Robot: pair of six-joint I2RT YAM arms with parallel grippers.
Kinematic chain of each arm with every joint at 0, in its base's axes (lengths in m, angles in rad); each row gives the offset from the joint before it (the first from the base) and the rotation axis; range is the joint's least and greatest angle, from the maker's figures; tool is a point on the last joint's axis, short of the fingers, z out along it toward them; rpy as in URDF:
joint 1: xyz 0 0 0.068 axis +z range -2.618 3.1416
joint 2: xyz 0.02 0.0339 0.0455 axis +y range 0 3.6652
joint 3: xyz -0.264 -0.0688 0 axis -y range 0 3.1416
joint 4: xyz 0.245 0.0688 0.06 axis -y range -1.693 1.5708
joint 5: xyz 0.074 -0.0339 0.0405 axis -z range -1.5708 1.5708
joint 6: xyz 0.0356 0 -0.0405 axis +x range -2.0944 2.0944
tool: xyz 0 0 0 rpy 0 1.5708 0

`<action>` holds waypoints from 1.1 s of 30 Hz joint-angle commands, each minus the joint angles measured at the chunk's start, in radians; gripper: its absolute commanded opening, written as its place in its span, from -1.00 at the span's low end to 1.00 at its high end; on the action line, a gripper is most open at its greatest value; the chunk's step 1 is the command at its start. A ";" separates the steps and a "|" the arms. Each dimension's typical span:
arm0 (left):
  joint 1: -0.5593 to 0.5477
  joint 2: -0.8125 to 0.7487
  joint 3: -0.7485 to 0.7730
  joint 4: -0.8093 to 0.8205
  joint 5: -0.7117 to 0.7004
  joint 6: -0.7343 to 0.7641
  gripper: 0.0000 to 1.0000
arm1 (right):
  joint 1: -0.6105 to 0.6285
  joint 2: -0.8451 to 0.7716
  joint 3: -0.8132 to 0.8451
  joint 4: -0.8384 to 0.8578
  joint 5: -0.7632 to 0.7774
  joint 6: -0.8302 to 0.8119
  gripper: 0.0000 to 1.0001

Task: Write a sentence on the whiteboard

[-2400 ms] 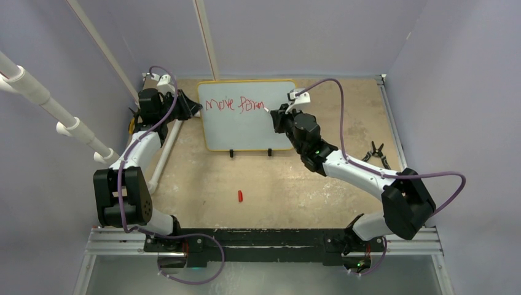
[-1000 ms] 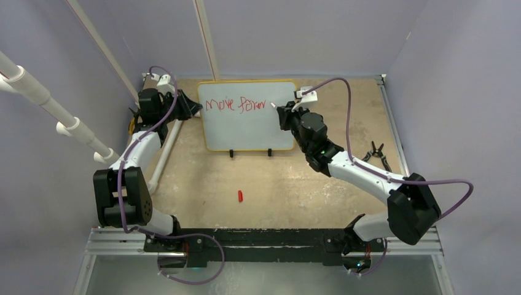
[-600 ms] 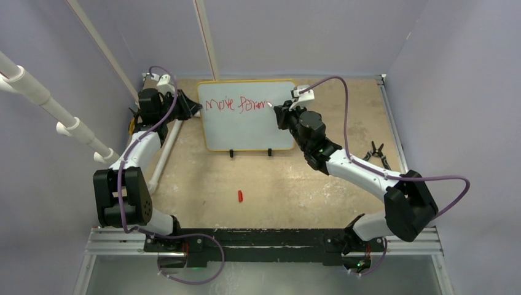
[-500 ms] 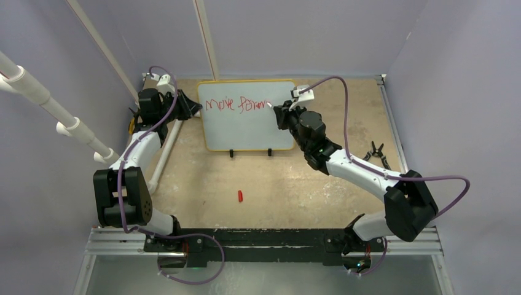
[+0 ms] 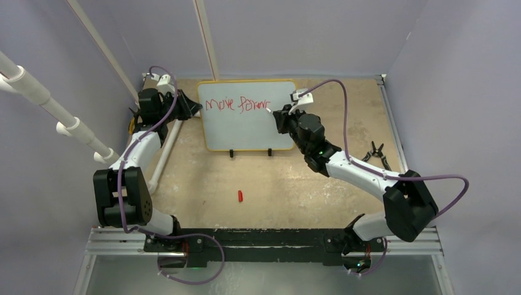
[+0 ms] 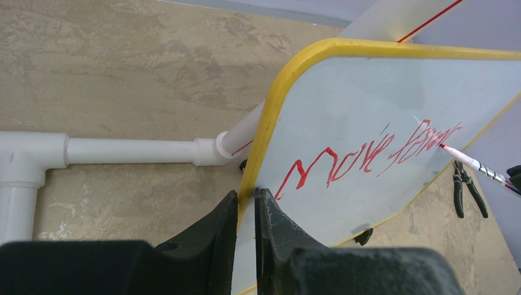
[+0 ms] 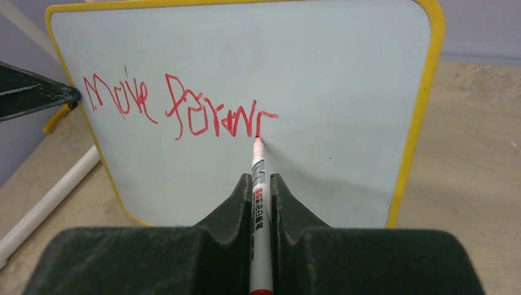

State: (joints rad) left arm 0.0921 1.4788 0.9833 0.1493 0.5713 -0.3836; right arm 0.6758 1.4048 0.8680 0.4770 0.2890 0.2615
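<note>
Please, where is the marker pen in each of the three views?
Top external: marker just right of the red lettering, above centre.
Left wrist: marker at the right edge, tip meeting the lettering.
Right wrist: marker bottom centre, in the right gripper.
Shared landmark: the lettering's last stroke.

Tan, mottled tabletop [image 5: 289,184] enclosed by lilac walls [image 5: 307,31]. A small red cap [image 5: 240,196] lies alone towards the near side. Black pliers [image 5: 376,153] rest, handles apart, close to the right wall. White PVC piping [image 5: 164,153] with a corner fitting [image 6: 27,160] runs along the left side. An aluminium rail [image 5: 264,244] borders the near edge
</note>
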 commanded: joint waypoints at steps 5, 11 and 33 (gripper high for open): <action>-0.002 -0.032 -0.003 0.030 0.018 -0.002 -0.71 | -0.007 -0.034 0.012 -0.046 0.080 0.006 -1.00; -0.001 -0.032 -0.002 0.031 0.016 -0.002 -0.71 | -0.008 -0.037 0.047 -0.038 0.084 -0.018 -1.00; -0.001 -0.035 -0.003 0.030 0.018 -0.003 -0.71 | -0.007 -0.029 0.069 -0.017 0.088 -0.021 -1.00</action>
State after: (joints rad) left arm 0.0921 1.4788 0.9833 0.1493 0.5716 -0.3832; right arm 0.6758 1.3918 0.9173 0.4416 0.3458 0.2455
